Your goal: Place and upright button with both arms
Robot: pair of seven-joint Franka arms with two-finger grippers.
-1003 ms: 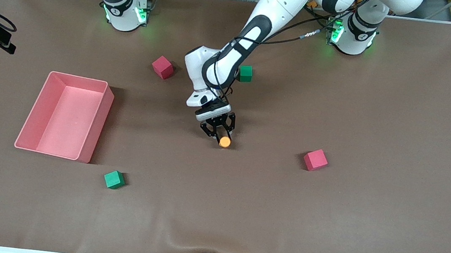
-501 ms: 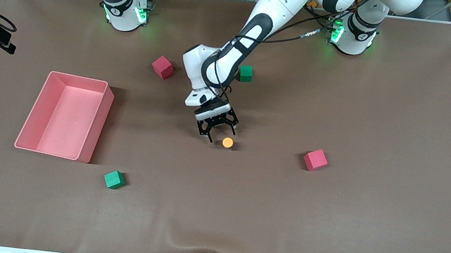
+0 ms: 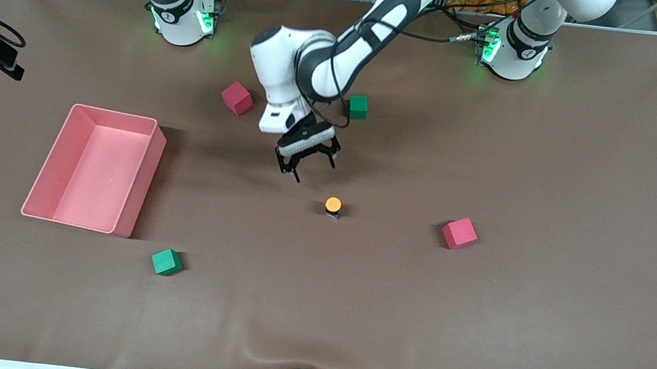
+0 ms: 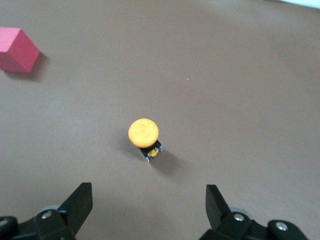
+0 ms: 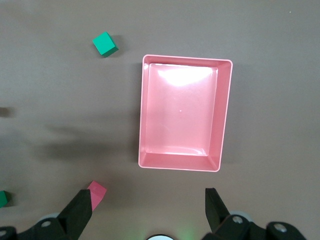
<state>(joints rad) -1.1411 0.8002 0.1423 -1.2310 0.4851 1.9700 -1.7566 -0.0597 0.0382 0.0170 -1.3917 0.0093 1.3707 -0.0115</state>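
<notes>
The button [image 3: 333,205] stands on the brown table mat with its round orange cap up and its dark body beneath, free of both grippers. In the left wrist view the button [image 4: 144,133] sits a little ahead of the fingers. My left gripper [image 3: 313,169] hangs open and empty above the mat, closer to the arm bases than the button; its fingers [image 4: 80,200] stand wide apart around my left gripper's gap [image 4: 149,195]. My right gripper [image 5: 148,197] is open and empty, held high near its base, at the left edge of the front view.
A pink bin [image 3: 114,112] sits toward the right arm's end, also the pink bin [image 5: 224,115]. Red cubes [image 3: 237,98] [image 3: 459,233] and green cubes [image 3: 358,107] [image 3: 166,262] lie scattered on the mat. A red cube [image 4: 17,50] shows in the left wrist view.
My left gripper opened and let go of the button, then rose and drew back toward the arm bases. The button stayed standing on the mat.
</notes>
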